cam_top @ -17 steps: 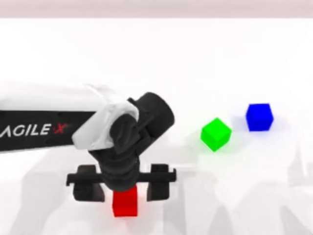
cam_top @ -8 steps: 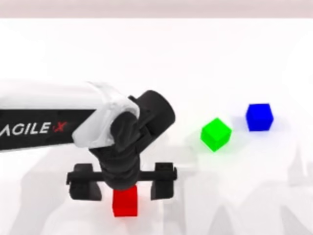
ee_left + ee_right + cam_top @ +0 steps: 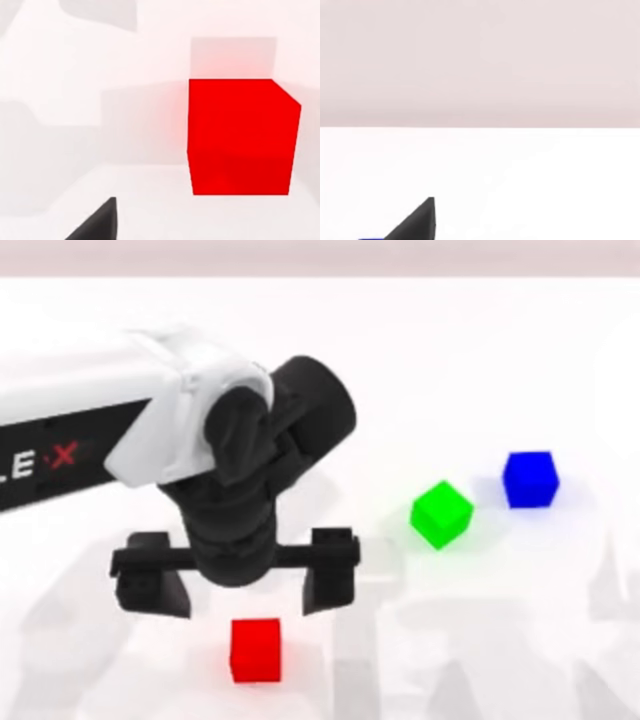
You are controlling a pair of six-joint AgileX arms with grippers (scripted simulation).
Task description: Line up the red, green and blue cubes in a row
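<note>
The red cube [image 3: 255, 650] rests on the white table near the front edge, with nothing touching it. My left gripper [image 3: 238, 585] hovers above and just behind it, open wide, with one finger [image 3: 150, 588] on each side of the cube's line. In the left wrist view the red cube [image 3: 242, 137] fills the right half, beyond one dark fingertip [image 3: 97, 226]. The green cube [image 3: 441, 514] sits right of centre, turned slightly. The blue cube [image 3: 530, 479] lies a little farther right and back. My right gripper is outside the top view; its wrist view shows one fingertip [image 3: 415, 222].
The white forearm of the left arm [image 3: 90, 430] reaches in from the left edge. The table's far edge [image 3: 320, 278] runs across the top. A sliver of blue [image 3: 370, 238] shows at the bottom of the right wrist view.
My left gripper has risen and drawn back from the red cube, which stays in place on the table and is now fully uncovered. The green and blue cubes have not moved.
</note>
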